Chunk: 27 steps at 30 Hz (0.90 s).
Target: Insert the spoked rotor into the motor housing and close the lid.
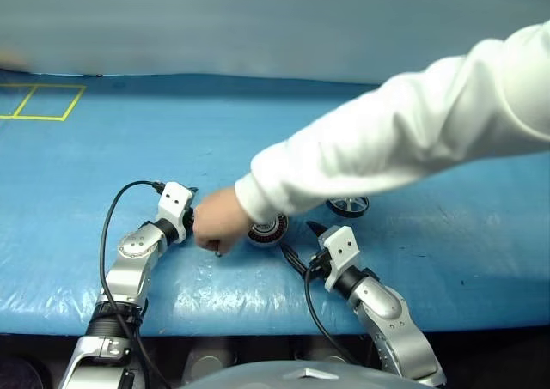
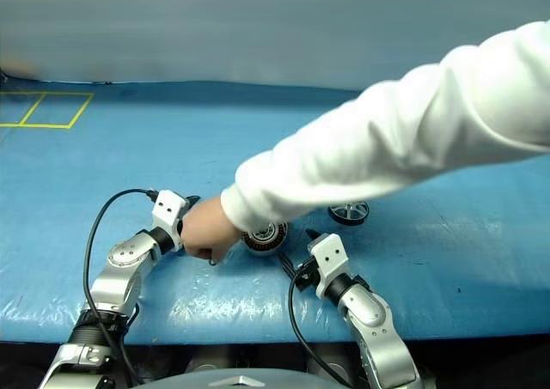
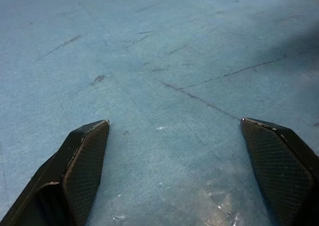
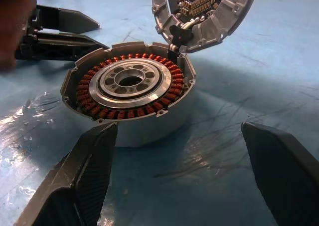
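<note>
Here both pincers gape, grasping nothing: the right pincer [image 4: 179, 178] faces the motor housing [image 4: 130, 89], its lid [image 4: 202, 14] hinged up; the left pincer [image 3: 174, 173] overlooks bare bench [image 3: 164, 56].

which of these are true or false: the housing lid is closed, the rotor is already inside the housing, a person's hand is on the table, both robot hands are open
1. The lid is shut on the motor housing. False: it stands tilted up, attached at the housing's far edge, with the copper windings exposed.
2. The spoked rotor sits inside the housing. False: it lies on the blue table, apart from the housing.
3. A person's hand reaches in between the left hand and the housing. True.
4. The left hand holds a part. False: its fingers stand apart with nothing between them.
5. The right hand is open, facing the housing. True.
</note>
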Available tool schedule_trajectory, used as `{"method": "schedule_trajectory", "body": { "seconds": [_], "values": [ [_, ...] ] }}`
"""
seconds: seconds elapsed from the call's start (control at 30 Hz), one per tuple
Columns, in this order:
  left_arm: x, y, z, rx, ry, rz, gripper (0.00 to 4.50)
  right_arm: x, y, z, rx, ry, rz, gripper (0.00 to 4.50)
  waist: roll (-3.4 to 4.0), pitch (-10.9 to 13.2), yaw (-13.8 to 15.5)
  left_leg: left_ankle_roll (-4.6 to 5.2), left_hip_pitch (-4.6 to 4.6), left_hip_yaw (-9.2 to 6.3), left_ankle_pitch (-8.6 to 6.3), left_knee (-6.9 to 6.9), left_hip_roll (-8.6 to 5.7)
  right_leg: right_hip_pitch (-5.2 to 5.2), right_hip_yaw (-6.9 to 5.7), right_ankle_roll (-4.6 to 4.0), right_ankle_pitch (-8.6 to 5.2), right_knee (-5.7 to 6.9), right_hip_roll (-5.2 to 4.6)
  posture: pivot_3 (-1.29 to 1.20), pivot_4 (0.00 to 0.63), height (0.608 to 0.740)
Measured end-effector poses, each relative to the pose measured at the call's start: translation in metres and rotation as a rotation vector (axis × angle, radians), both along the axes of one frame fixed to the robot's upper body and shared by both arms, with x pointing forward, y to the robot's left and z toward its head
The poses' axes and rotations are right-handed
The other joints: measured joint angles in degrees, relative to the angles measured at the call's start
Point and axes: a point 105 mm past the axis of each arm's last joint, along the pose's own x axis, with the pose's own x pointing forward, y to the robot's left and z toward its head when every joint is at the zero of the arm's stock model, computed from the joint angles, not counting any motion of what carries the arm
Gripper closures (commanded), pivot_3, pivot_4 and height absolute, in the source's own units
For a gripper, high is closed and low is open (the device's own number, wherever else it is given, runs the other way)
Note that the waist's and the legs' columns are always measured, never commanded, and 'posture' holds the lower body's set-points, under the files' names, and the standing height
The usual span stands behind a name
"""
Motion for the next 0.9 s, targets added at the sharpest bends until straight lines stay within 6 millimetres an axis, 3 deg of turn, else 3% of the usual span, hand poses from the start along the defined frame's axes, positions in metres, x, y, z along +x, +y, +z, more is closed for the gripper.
{"method": "schedule_trajectory", "body": {
  "seconds": [0.3, 0.9],
  "values": [
    [-0.004, 0.001, 0.001, 0.012, 0.009, -0.015, 0.0, -0.007, 0.0, -0.007, 0.004, 0.03, -0.006, 0.31, 0.0, 0.0, 0.01, 0.0, 0.0, -0.01, 0.0, 0.01, 0.0, 0.0, 0.0, -0.01, 0.0, 0.02, -0.01, 0.0, 0.15, 0.74],
    [-0.008, 0.011, 0.009, 0.035, -0.001, 0.0, 0.0, -0.004, 0.002, -0.002, 0.019, 0.006, -0.001, 0.31, 0.01, 0.01, -0.02, 0.04, -0.01, -0.03, -0.02, 0.67, 0.08, -0.04, 0.01, -0.41, -0.25, 0.64, -0.03, 0.0, 0.15, 0.74]
  ]
}}
